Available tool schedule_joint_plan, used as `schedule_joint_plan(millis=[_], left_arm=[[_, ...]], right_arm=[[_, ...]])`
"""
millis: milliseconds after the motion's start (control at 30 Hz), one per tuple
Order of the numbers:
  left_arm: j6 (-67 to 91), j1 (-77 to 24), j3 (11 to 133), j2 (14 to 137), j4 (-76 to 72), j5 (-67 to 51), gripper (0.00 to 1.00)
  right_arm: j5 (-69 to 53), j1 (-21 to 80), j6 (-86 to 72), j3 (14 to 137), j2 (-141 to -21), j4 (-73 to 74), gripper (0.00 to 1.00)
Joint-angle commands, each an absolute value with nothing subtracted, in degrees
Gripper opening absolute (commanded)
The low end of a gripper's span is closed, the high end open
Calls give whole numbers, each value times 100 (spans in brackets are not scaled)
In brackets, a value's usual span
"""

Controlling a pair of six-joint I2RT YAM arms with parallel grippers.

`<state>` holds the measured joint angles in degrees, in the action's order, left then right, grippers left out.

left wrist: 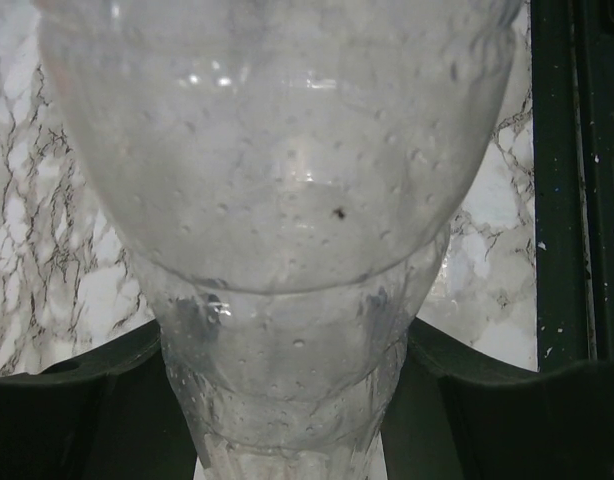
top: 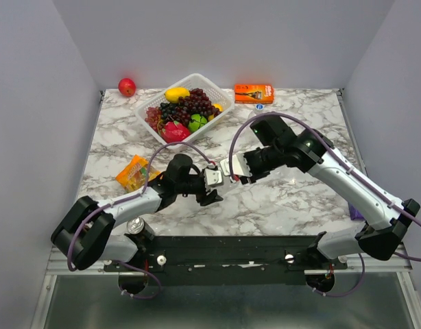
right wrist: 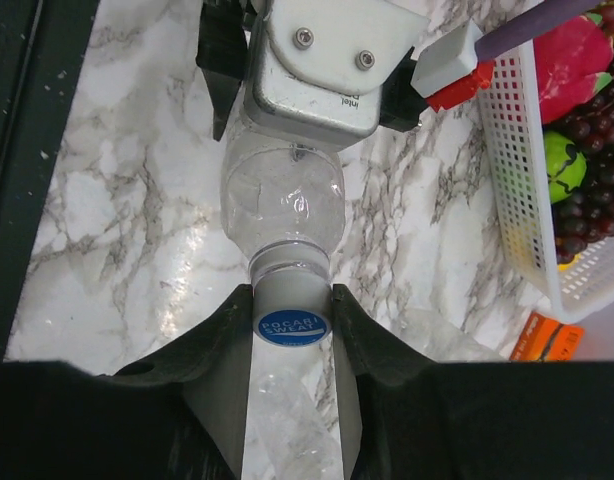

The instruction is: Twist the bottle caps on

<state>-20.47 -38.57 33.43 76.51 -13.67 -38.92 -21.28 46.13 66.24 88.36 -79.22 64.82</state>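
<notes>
**Cap at the bottle's mouth, both hands holding**

The bottle [right wrist: 284, 200] is held roughly upright, tilted, in the air over the marble surface [right wrist: 127, 200], near the middle, between my two hands. My left hand [left wrist: 287, 340] grips it round the body. In the left wrist view the clear plastic fills nearly everything, and my dark fingers [left wrist: 87, 400] press in on either side of it.

The neck points toward my right hand [right wrist: 291, 300]. The blue cap [right wrist: 293, 327], white lettering on top, sits at the end of the neck. My right fingers stand narrow, one against each side of it, so I hold the cap. Whether it is threaded on I cannot tell.

From above, the two hands meet tip to tip in front of my bases, and the bottle is hard to make out between them.

Toward the far edge, a white basket [right wrist: 512, 170] holds grapes and other fruit. An orange box [top: 254, 93] lies just right of it, and a red apple [top: 127, 86] sits at the far left corner. An orange packet [top: 135, 171] lies beside my left arm.
</notes>
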Motion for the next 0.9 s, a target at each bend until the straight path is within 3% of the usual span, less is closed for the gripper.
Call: schedule_joint_plan(millis=[0, 333, 533, 700, 800, 867], left_arm=[[-1758, -3832, 3059, 7006, -2715, -3446, 0], [-1723, -4148, 2927, 6741, -3892, -1812, 0], [-1907, -4464, 2857, 6768, -4306, -469, 0], [-1793, -4553, 2935, 6706, -4167, 245, 0], [-1749, -4561, 3041, 6741, -3876, 439, 0], [-1723, -4562, 3076, 6776, -3693, 474, 0]], right_arm=[[-2669, 4544, 5855, 9139, -8226, 6837, 31], [-3848, 4096, 4413, 9659, -9026, 7110, 29], [-4297, 3630, 2648, 9826, -9404, 6313, 28], [-4017, 3612, 872, 9677, -9597, 5749, 19], [-3798, 3612, 109, 9607, -9720, 5608, 21], [-3447, 3612, -226, 9606, -9764, 5599, 13]])
